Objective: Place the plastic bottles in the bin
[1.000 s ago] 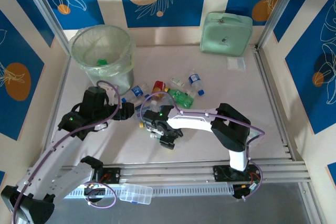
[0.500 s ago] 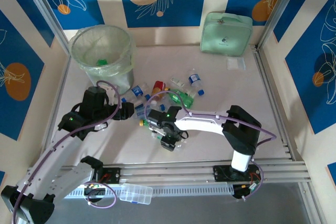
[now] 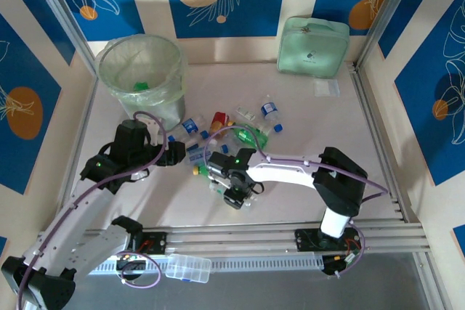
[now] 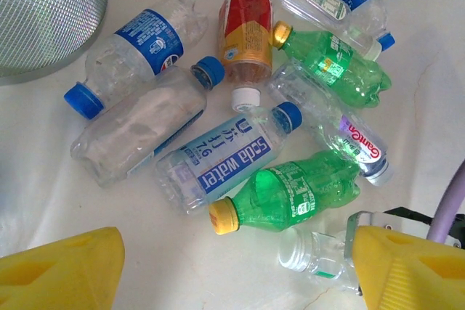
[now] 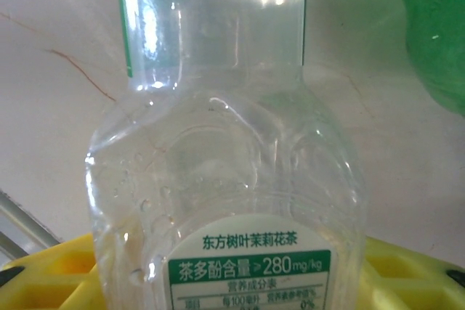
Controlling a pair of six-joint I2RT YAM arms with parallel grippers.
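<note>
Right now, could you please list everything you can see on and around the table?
bin: one, silver metal mesh with a clear liner, far left of the table.
plastic bottles: at least nine; clear, green and one red-orange; clustered mid-table beside the bin.
pouch: one, mint green, against the far wall on the right.
small flat item: one, clear, just in front of the pouch.
lidded box: one, clear, on the near rail.
table: one, pale.
left gripper: one, yellow fingers, open with nothing between them, at the left of the cluster.
right gripper: one, yellow fingers on either side of the clear white-capped bottle at the near edge of the cluster.
</note>
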